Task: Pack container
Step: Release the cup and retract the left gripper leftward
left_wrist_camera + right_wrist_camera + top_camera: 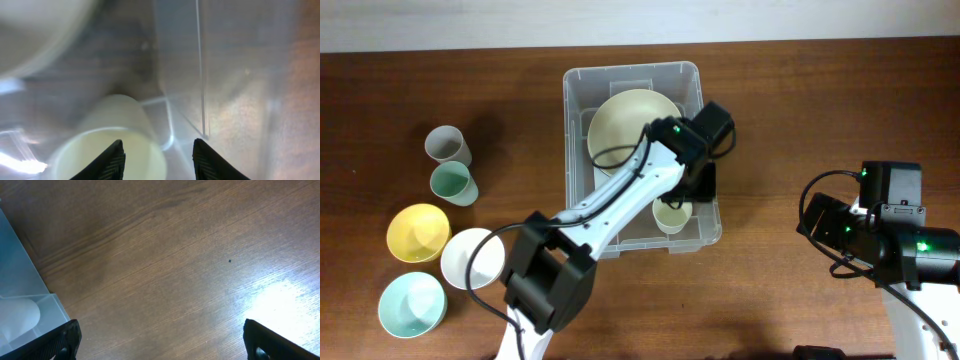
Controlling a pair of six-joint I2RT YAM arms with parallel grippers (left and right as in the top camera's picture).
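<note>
the left gripper (159,159), jaws open above the pale cup (112,135) in a corner of the container (632,68) on the desk (440,70), should rise straight, clear of the wall, while the right gripper (160,337) hangs open

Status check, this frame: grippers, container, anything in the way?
Left gripper open, low in container, above pale cup. Right gripper open over table. Container holds cream bowl and cup. Nothing in the way.

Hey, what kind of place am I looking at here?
Probably a robotics lab workbench, not a kitchen: the left arm and right arm work at a wooden table, with a clear container and tableware like the yellow bowl.
</note>
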